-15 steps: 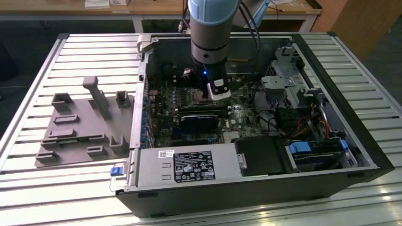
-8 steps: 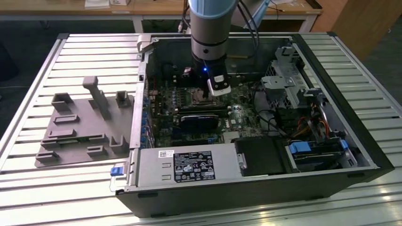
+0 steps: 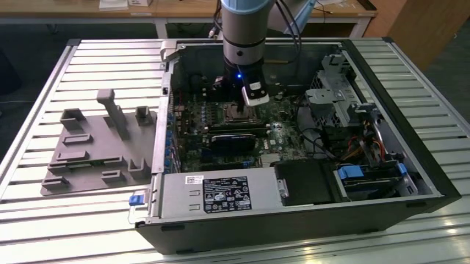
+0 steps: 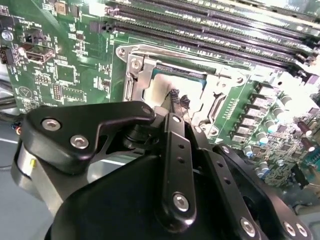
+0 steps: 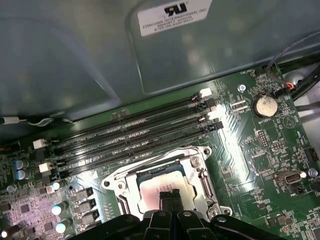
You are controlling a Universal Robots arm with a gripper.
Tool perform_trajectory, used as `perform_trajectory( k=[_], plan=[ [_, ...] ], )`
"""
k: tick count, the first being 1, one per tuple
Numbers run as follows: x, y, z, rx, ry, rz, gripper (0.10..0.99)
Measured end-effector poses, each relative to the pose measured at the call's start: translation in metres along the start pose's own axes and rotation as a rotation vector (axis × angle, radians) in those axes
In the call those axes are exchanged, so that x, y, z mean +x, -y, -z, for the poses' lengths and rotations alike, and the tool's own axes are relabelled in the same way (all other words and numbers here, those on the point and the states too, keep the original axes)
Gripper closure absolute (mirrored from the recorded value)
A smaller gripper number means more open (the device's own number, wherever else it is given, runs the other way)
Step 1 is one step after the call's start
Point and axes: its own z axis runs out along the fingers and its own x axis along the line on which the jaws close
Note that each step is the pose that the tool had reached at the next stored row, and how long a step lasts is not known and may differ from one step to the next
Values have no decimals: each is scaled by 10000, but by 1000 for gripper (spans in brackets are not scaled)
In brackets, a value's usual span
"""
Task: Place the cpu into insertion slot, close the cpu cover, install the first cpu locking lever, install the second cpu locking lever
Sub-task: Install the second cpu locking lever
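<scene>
CPU [image 5: 161,183] sits flat in the insertion slot [image 5: 196,176] on the green circuit board [image 5: 260,155], its pale metal top showing inside the silver rim in both wrist views. We see the cpu cover [image 4: 145,64] lying as a thin silver frame around the chip (whether it is fully down and latched we cannot tell). Our gripper [image 5: 171,196] stands directly over the chip, its two dark fingertips [image 4: 174,95] drawn close together, touching or nearly so, with nothing between them; they reach down to the chip's top, though contact is hard to judge. The long black memory slots [image 5: 135,135] run just beside the socket, between it and the grey case wall. In the exterior view the arm [image 3: 242,33] drops straight down into the open computer case [image 3: 411,165], which lies on its side on the slatted worktop [image 3: 44,82]. A grey moulded fixture [image 3: 96,148] rests on the worktop to the exterior view's left of the case, well apart from the gripper.
</scene>
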Motion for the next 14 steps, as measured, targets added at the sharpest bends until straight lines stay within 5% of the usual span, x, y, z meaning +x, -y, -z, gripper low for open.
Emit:
perform_trajectory(
  k=[7,14],
  plan=[
    [5,-38,125,98,34,7,984],
    [5,-40,129,128,44,8,984]
  ],
)
